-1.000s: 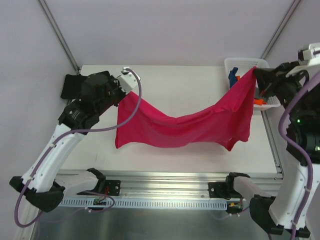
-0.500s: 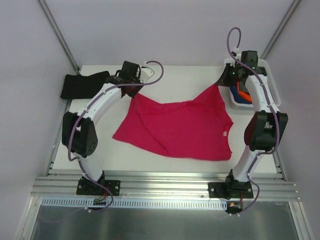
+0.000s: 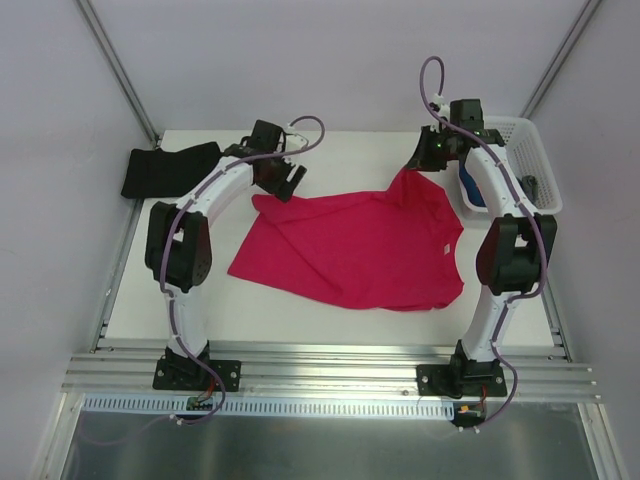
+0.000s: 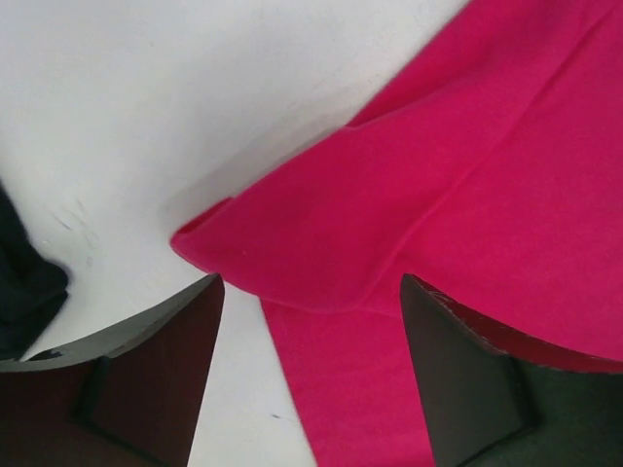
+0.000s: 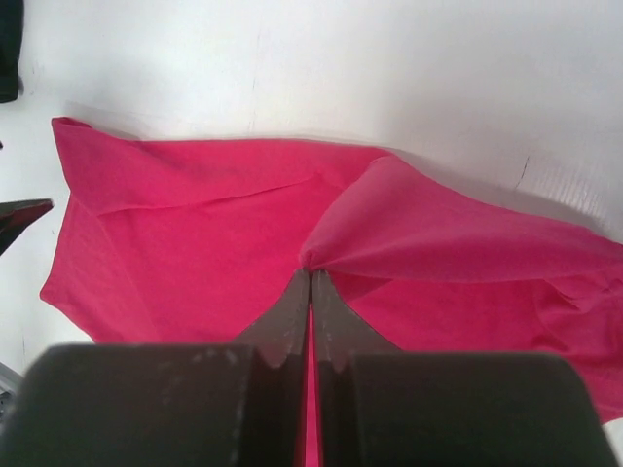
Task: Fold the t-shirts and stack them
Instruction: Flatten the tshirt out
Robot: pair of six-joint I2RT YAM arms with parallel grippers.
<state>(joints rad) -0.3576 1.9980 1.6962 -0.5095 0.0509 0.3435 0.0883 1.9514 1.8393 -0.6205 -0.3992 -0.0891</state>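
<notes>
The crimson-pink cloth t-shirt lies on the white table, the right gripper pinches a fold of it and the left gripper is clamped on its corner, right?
Not quite: the left gripper is open, jaws apart over that corner, as the left wrist view shows. The crimson-pink cloth t-shirt does lie on the white table, and the right gripper pinches a fold.

We see the spread shirt [image 3: 350,250] on the table [image 3: 340,160]. The bunched shirt [image 3: 165,170] lies far left, the basket [image 3: 545,180] far right.
</notes>
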